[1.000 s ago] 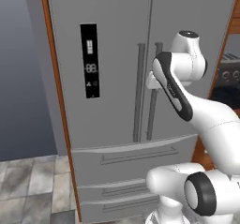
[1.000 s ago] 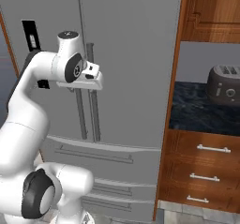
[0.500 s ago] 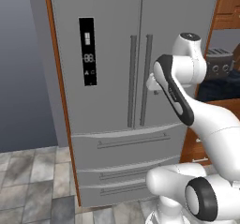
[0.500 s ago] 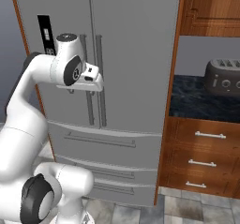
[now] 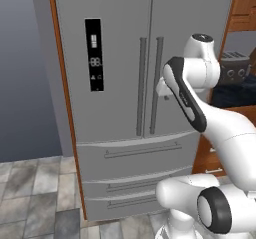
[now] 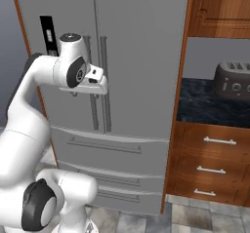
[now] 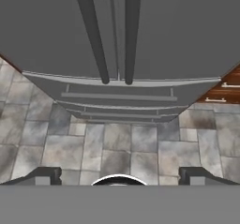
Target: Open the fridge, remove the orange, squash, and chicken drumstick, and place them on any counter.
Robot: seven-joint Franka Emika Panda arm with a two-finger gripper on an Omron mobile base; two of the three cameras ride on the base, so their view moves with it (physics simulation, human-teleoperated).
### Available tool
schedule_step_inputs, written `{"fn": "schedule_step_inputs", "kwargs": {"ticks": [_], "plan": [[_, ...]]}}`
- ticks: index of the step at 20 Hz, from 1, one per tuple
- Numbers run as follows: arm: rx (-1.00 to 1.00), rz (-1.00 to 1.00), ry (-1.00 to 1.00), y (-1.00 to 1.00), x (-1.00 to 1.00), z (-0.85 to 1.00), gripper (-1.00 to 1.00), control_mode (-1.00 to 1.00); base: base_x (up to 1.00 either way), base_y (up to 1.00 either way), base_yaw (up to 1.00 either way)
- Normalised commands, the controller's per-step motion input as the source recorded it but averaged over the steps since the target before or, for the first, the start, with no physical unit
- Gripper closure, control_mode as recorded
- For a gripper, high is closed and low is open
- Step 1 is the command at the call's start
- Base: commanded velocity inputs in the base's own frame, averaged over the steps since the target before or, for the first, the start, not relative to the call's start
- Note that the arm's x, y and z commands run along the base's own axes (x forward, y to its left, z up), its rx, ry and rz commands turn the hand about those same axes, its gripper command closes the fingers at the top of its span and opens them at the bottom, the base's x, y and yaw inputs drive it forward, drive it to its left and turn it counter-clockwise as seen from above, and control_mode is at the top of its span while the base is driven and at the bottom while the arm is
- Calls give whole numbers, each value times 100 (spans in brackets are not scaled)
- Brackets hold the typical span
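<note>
Task at its start: the fridge [image 5: 135, 83] stands with both French doors shut, so the orange, squash and chicken drumstick are presumably inside, out of sight; nothing has reached the worktop [image 6: 215, 103] yet. All steps remain: open a door, take out three items, set them down. The pincer [image 6: 97, 83] hovers in front of the paired vertical door handles [image 7: 110, 31], near but apart from them, fingers spread wide and holding nothing; the finger tips [image 7: 44, 175] stand far apart at the bottom of the hand view. Surroundings: black display panel [image 5: 94, 54] on the left door, three wide drawers [image 5: 140, 153] below, a toaster [image 6: 232, 80] on the dark worktop to the right, wooden drawer fronts [image 6: 212, 161] beneath it, tiled floor [image 7: 117, 148]. Nothing blocks the handles.
</note>
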Motion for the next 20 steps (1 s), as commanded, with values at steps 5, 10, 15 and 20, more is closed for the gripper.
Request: {"fn": "schedule_step_inputs", "kwargs": {"ticks": [5, 10, 15, 20], "plan": [[7, 4, -30, 0, 12, -17, -100, -100, 0, 0, 0], [9, 0, -32, -5, 17, -4, -100, -100, 0, 0, 0], [9, 0, -4, -10, 9, 0, -100, -100, 0, 0, 0], [6, -5, 0, -6, 39, 0, -100, -100, 0, 0, 0]]}}
